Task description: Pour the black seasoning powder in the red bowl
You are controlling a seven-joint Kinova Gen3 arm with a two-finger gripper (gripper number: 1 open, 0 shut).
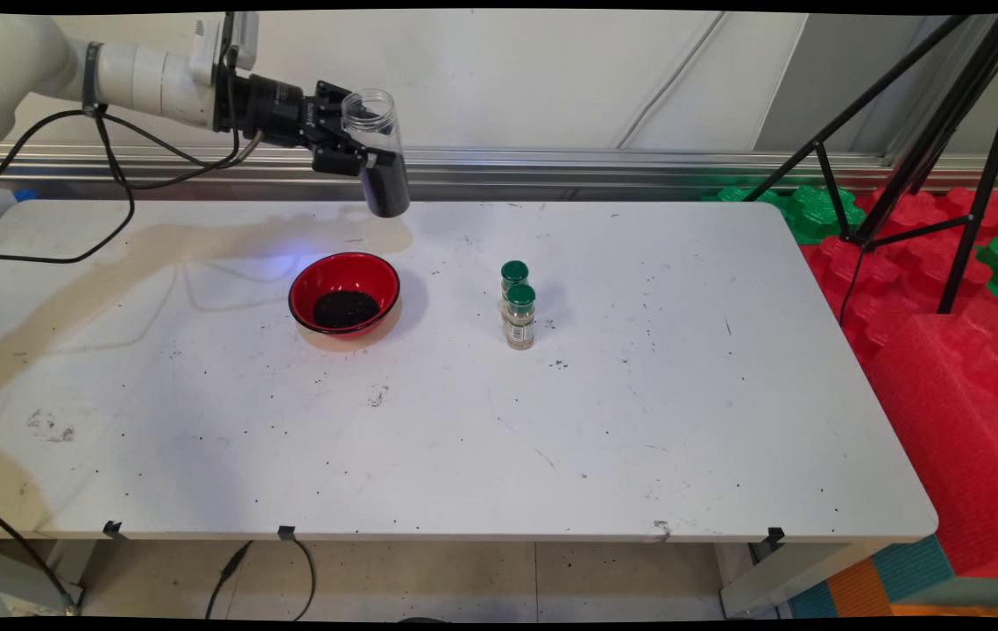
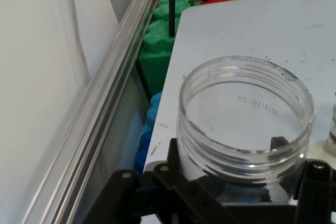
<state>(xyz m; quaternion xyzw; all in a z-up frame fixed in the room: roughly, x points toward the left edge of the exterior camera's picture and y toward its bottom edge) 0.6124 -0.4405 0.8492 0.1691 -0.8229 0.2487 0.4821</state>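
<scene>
My gripper (image 1: 358, 145) is shut on a clear plastic jar (image 1: 378, 151), held nearly upright high above the table's back edge. The jar's lower half is filled with dark grains and its mouth is open, with no lid. In the hand view the jar's threaded rim (image 2: 245, 114) fills the lower middle between the black fingers (image 2: 181, 171). Below and a little nearer stands a red bowl (image 1: 344, 294) with a heap of the same dark grains inside. Two small spice jars with green lids (image 1: 518, 308) stand close together to the right of the bowl.
Dark crumbs are scattered over the white table (image 1: 639, 421). Black cables (image 1: 113, 184) hang from the arm at the left. A black tripod (image 1: 919, 131) stands on red and green foam blocks (image 1: 945, 350) off the table's right side. A metal rail (image 1: 595, 162) runs along the wall.
</scene>
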